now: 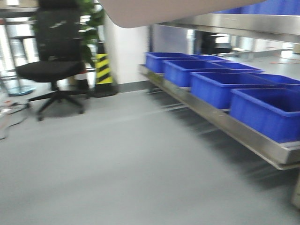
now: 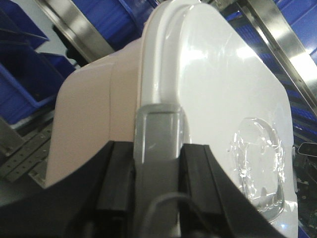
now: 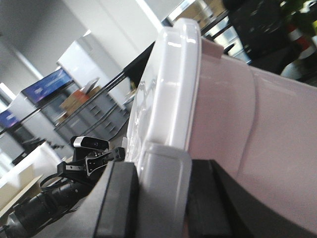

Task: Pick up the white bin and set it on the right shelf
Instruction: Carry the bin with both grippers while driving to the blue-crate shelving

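The white bin (image 2: 99,109) is held up in the air between both arms; its underside (image 1: 168,11) fills the top of the front view. My left gripper (image 2: 157,163) is shut on the bin's grey clip handle (image 2: 158,134) at the edge of the translucent lid (image 2: 223,89). At the other end, my right gripper (image 3: 163,188) is shut on the opposite clip handle (image 3: 166,173), with the pinkish tub wall (image 3: 257,129) to its right. The right shelf (image 1: 220,119) is a steel rack running along the right side of the front view, its lower shelf below the bin.
Several blue open bins (image 1: 220,86) fill the lower steel shelf, and an upper steel rail (image 1: 243,23) runs above them. A black office chair (image 1: 54,68) stands at the left. A yellow-black striped post (image 1: 103,69) and a white column (image 1: 126,56) stand behind.
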Controlling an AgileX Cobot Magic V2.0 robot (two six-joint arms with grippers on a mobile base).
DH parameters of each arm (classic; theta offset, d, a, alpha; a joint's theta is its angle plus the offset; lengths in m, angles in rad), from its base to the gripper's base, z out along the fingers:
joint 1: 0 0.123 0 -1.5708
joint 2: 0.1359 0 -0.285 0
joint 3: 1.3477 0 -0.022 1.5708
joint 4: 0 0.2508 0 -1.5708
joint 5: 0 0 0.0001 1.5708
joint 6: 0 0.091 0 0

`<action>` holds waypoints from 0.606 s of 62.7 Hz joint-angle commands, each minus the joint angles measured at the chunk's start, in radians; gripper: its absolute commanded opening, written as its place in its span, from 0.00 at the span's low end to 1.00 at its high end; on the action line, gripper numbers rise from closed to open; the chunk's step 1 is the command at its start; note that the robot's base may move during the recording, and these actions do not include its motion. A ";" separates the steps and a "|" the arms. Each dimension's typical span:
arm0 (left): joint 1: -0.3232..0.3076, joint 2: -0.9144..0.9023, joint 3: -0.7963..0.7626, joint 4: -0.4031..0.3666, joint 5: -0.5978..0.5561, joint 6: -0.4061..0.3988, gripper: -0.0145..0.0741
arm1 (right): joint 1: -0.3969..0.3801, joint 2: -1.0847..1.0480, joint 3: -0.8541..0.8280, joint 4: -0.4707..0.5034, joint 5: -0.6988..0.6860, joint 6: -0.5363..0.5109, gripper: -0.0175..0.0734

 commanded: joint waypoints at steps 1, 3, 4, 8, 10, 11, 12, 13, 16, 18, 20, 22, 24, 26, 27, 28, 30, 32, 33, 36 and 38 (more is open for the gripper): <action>-0.037 -0.052 -0.036 -0.044 0.167 0.024 0.05 | 0.026 -0.039 -0.034 0.108 0.183 -0.011 0.40; -0.037 -0.052 -0.036 -0.044 0.167 0.024 0.05 | 0.026 -0.039 -0.034 0.108 0.183 -0.011 0.40; -0.037 -0.052 -0.036 -0.044 0.167 0.024 0.05 | 0.026 -0.039 -0.034 0.108 0.183 -0.011 0.40; -0.037 -0.052 -0.036 -0.044 0.167 0.024 0.05 | 0.026 -0.039 -0.034 0.108 0.183 -0.011 0.40; -0.037 -0.052 -0.036 -0.044 0.167 0.024 0.05 | 0.026 -0.039 -0.034 0.108 0.183 -0.011 0.40; -0.037 -0.052 -0.036 -0.044 0.167 0.024 0.05 | 0.026 -0.039 -0.034 0.108 0.183 -0.011 0.40; -0.037 -0.052 -0.036 -0.044 0.167 0.024 0.05 | 0.026 -0.039 -0.034 0.108 0.183 -0.011 0.40; -0.037 -0.052 -0.036 -0.044 0.167 0.024 0.05 | 0.026 -0.039 -0.034 0.108 0.183 -0.011 0.40; -0.037 -0.052 -0.036 -0.044 0.167 0.024 0.05 | 0.026 -0.039 -0.034 0.108 0.183 -0.011 0.40; -0.037 -0.052 -0.036 -0.044 0.167 0.024 0.05 | 0.026 -0.039 -0.034 0.108 0.183 -0.011 0.40; -0.037 -0.052 -0.036 -0.044 0.167 0.024 0.05 | 0.026 -0.039 -0.034 0.108 0.183 -0.011 0.40; -0.037 -0.052 -0.036 -0.044 0.167 0.024 0.05 | 0.026 -0.039 -0.034 0.108 0.183 -0.011 0.40; -0.037 -0.052 -0.036 -0.044 0.167 0.024 0.05 | 0.026 -0.039 -0.034 0.108 0.183 -0.011 0.40; -0.037 -0.052 -0.036 -0.044 0.167 0.024 0.05 | 0.026 -0.039 -0.034 0.108 0.183 -0.011 0.40; -0.037 -0.052 -0.036 -0.044 0.167 0.024 0.05 | 0.026 -0.039 -0.034 0.108 0.183 -0.011 0.40; -0.037 -0.052 -0.036 -0.044 0.167 0.024 0.05 | 0.026 -0.039 -0.034 0.108 0.183 -0.011 0.40; -0.037 -0.052 -0.036 -0.044 0.167 0.024 0.05 | 0.026 -0.039 -0.034 0.107 0.182 -0.011 0.40; -0.037 -0.052 -0.036 -0.044 0.167 0.024 0.05 | 0.026 -0.039 -0.034 0.107 0.181 -0.011 0.40; -0.037 -0.052 -0.036 -0.044 0.167 0.024 0.05 | 0.026 -0.039 -0.034 0.107 0.181 -0.011 0.40; -0.037 -0.052 -0.036 -0.044 0.167 0.024 0.05 | 0.026 -0.039 -0.034 0.107 0.181 -0.011 0.40; -0.037 -0.052 -0.036 -0.044 0.167 0.024 0.05 | 0.026 -0.039 -0.034 0.107 0.181 -0.011 0.40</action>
